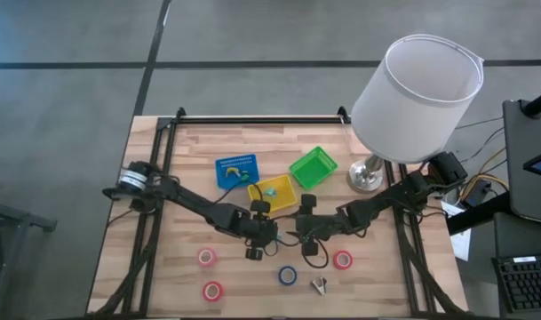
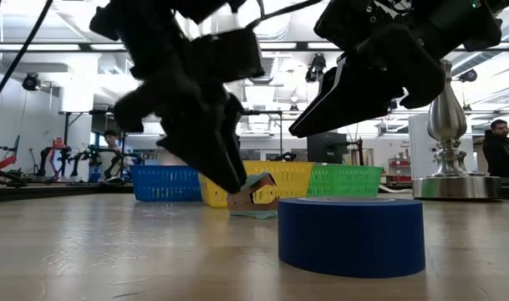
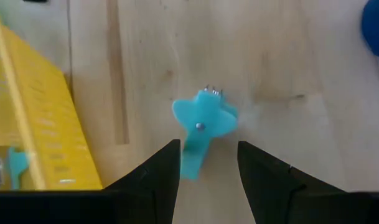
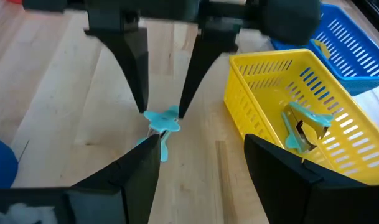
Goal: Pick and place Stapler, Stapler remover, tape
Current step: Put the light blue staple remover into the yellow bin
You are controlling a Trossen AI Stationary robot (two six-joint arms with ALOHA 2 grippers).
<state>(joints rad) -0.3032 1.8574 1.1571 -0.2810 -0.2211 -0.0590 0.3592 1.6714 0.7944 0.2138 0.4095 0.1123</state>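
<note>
While the left gripper [image 1: 268, 238] straddles a teal staple remover [image 3: 201, 127] with fingers spread, the right gripper [image 1: 298, 238], also spread, hovers at its 3 o'clock.

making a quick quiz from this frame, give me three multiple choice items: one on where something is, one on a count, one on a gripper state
1. Where does the teal staple remover on the table lie?
A. between the left gripper's fingers
B. in the green bin
C. on the lamp base

2. How many pink-red tape rolls are on the table?
A. one
B. three
C. five

3. The right gripper is:
A. shut on the blue tape roll
B. open
C. holding a bin

Key: 1 A, both wrist views show it between the fingers; 2 B, the high view shows three; 3 B, its fingers stand apart and empty.
</note>
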